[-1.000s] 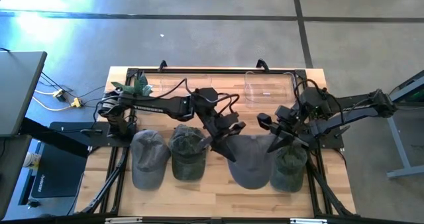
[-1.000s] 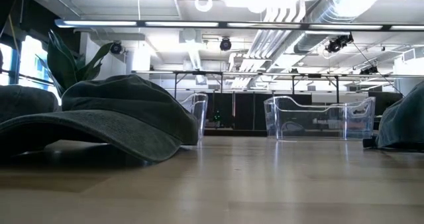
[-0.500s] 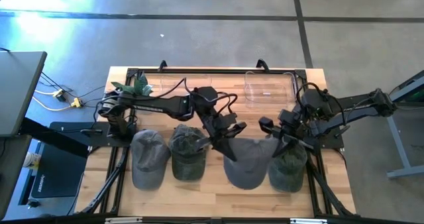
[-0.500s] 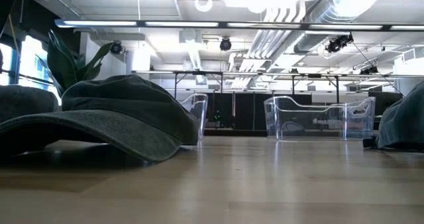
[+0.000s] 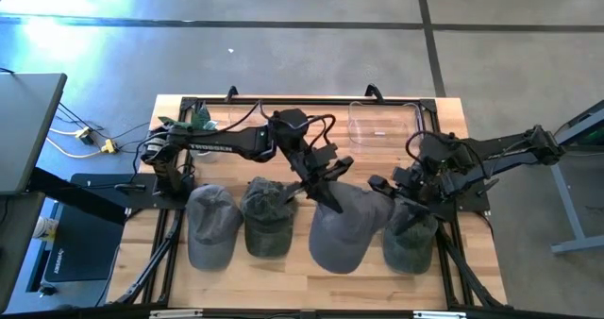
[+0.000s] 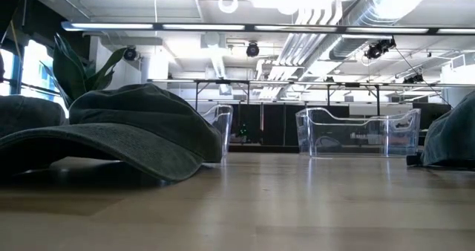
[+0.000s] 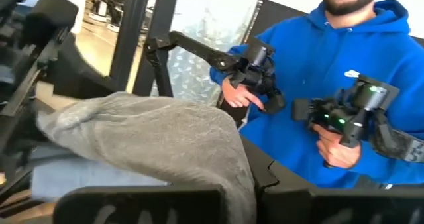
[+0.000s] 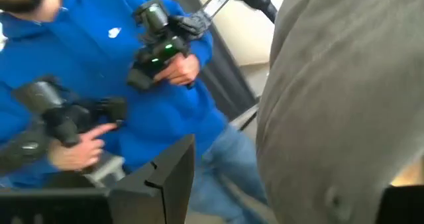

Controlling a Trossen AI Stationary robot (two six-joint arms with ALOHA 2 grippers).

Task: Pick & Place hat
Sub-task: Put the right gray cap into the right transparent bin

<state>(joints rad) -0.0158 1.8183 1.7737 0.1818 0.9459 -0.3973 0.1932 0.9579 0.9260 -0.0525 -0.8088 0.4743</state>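
Note:
Several hats lie in a row near the table's front: a grey one (image 5: 209, 226), a dark green one (image 5: 267, 220) and a green one (image 5: 411, 239). A larger grey hat is held up above the table. My left gripper (image 5: 324, 193) is shut on the larger grey hat at its far left side; the same grey hat (image 7: 152, 134) fills the left wrist view. My right gripper (image 5: 385, 187) stands open at that hat's far right side, and the grey cloth (image 8: 338, 118) shows close by in the right wrist view. The low view shows only the three hats on the table. My left gripper pinches the grey hat's crown at its far left edge (image 7: 240, 179) between its two fingers, coming in level from the table's far left. The cloth bulges out beyond the fingers. The hat is clear of the table.
Two clear bins (image 5: 382, 125) (image 5: 253, 121) stand along the far edge, with a small plant (image 5: 193, 123) at the far left. Beyond the near edge a person in a blue hoodie (image 7: 344, 58) holds two hand controllers.
My left gripper has taken hold of the larger grey hat and drawn it toward the table's left edge, and its peak is now closer to the dark green hat. My right gripper has opened, let go of the hat and moved a little toward the near edge.

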